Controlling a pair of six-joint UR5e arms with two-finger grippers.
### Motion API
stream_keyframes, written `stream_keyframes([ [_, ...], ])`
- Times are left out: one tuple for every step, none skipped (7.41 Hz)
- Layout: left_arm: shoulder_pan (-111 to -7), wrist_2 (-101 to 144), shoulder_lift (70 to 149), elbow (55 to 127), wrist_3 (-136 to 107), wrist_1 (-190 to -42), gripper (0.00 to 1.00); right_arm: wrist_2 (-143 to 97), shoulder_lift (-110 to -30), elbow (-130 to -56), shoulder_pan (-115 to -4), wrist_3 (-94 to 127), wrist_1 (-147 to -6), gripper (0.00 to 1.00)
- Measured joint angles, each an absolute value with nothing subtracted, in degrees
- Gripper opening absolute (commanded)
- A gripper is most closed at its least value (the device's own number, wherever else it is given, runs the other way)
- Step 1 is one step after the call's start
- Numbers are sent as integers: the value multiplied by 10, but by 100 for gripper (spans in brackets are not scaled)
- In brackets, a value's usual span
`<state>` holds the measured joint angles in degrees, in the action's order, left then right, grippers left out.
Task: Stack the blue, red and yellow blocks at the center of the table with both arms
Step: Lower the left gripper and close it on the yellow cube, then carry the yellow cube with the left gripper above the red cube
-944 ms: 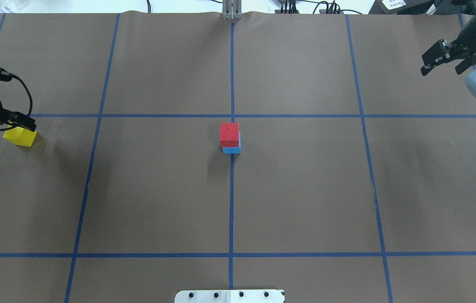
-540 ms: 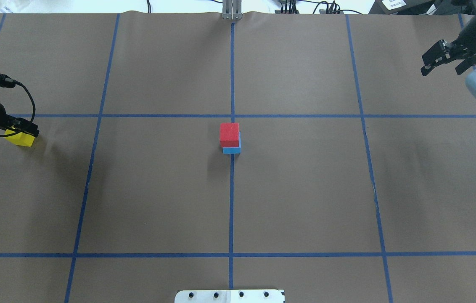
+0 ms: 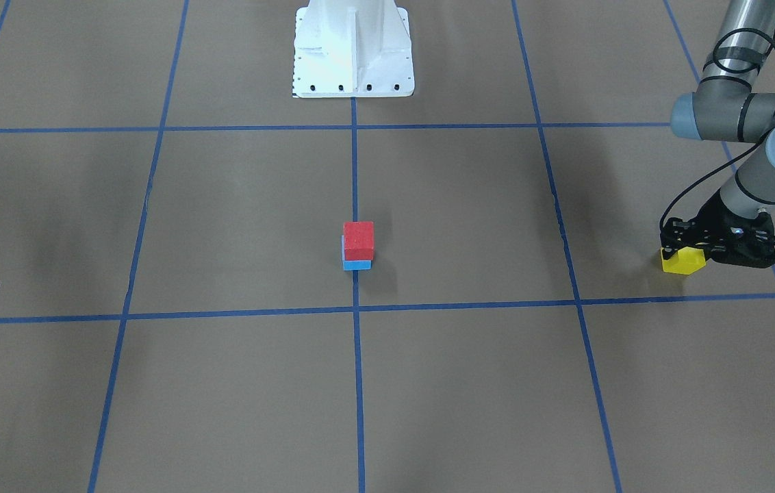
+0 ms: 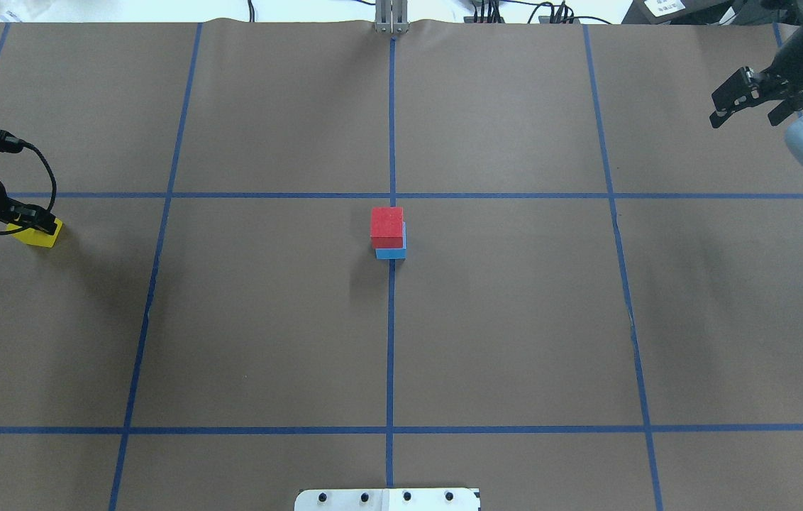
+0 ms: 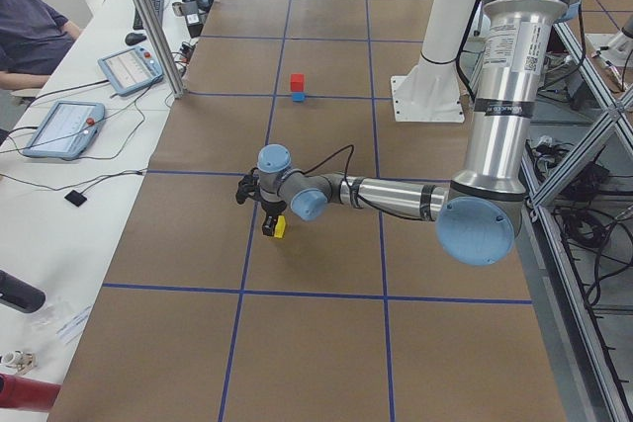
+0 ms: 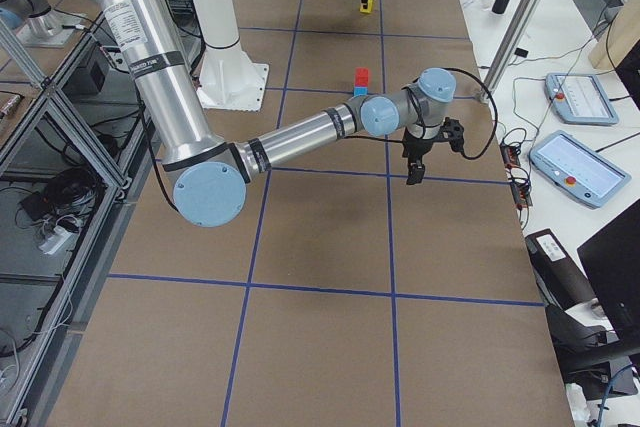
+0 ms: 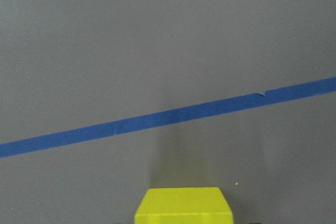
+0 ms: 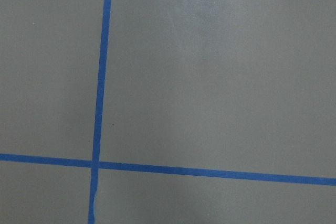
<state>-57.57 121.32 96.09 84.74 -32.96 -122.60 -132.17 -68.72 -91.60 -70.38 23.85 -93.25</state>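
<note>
Since a moment ago your left tool [image 4: 31,226] has come lower over the yellow block [image 4: 38,238], so that less of the block shows from overhead than before; nothing else on the bench [image 4: 267,319] has shifted.

At the far left edge you see that tool pointing down at the yellow block, which sits on the bench just on the near side of a tape line [image 4: 267,195]. One dark finger [image 3: 665,250] stands close against the block's side. The left wrist view has the block's top at the bottom centre, but no fingers show there. The tool is not yet clamped on the block but merely set around it.

At the centre, where the tape lines meet, the red block [image 4: 386,222] rests on the blue block [image 4: 391,253]. It is slightly offset, so a strip of blue shows along one side. This pair is well apart from the yellow block.

At the far right your right tool [image 4: 745,117] hangs above the bench with its fingers spread apart and nothing between them.
</note>
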Motion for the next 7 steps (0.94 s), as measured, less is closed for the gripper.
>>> stream_keyframes([
  [-577, 1227, 962, 860, -330, -1222, 0, -1321, -686, -916, -704, 238, -933, 99],
  [-583, 1254, 965, 889, -329, -1193, 0, -1321, -685, -915, -704, 238, -933, 99],
  [-592, 1273, 980, 929, -329, -1130, 0, -1321, -685, -915, -704, 238, -933, 99],
  [-597, 1281, 1022, 970, -331, -1033, 0, -1321, -684, -915, -704, 239, -933, 99],
  [-598, 1280, 1095, 1003, -334, -905, 0, -1321, -684, -915, -704, 239, -932, 99],
  [-586, 1271, 1180, 1020, -353, -784, 0, -1321, -684, -915, -704, 238, -932, 99],
  [-556, 1258, 1246, 1026, -401, -716, 0, -1321, -684, -915, -704, 238, -932, 99],
])
